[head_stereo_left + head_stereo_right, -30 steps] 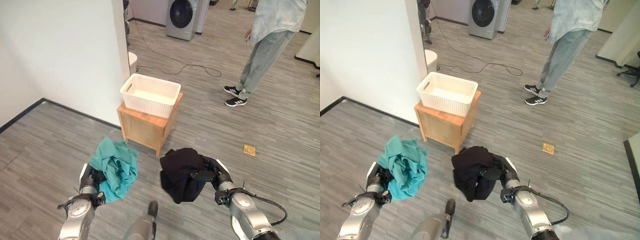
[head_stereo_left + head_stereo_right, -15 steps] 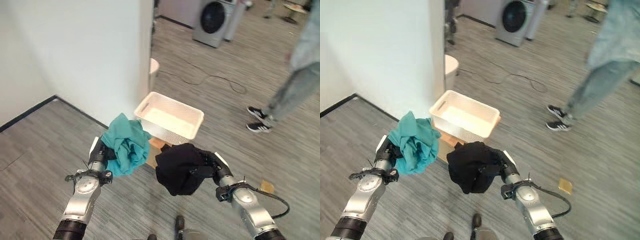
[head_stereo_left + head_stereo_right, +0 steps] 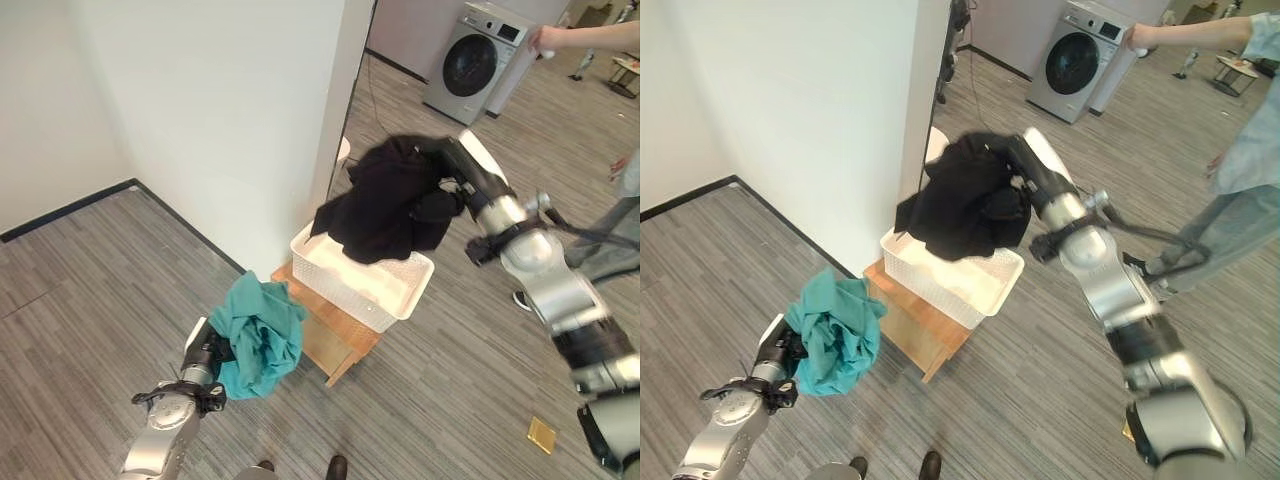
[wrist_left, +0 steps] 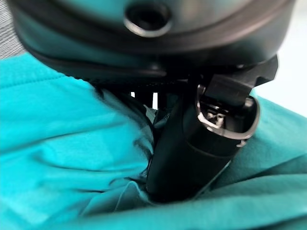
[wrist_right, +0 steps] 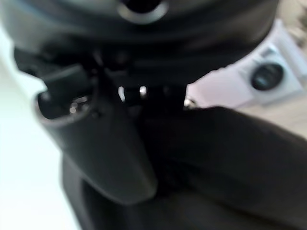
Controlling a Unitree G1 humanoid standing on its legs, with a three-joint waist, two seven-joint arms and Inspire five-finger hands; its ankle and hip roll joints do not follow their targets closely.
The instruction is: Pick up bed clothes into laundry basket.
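My right hand (image 3: 455, 175) is raised high and shut on a black garment (image 3: 385, 205), which hangs over the white laundry basket (image 3: 395, 292) with its lower edge at the basket's rim. In the right wrist view the thumb (image 5: 103, 143) presses into the black garment (image 5: 225, 158). My left hand (image 3: 203, 358) is low, left of the basket, shut on a teal garment (image 3: 258, 335) bunched above it. The thumb (image 4: 192, 158) is buried in the teal garment (image 4: 57, 153) in the left wrist view.
The basket stands on a small wooden cabinet (image 3: 335, 340) beside a white wall corner (image 3: 335, 120). A washing machine (image 3: 478, 60) is at the back. A person (image 3: 1250, 150) stands at the right with an arm (image 3: 590, 38) stretched out. A small yellow square (image 3: 541, 435) lies on the floor.
The view has shifted. My right hand has lifted the black garment from waist height to above the basket. My left hand with the teal garment sits lower and farther left of the basket.
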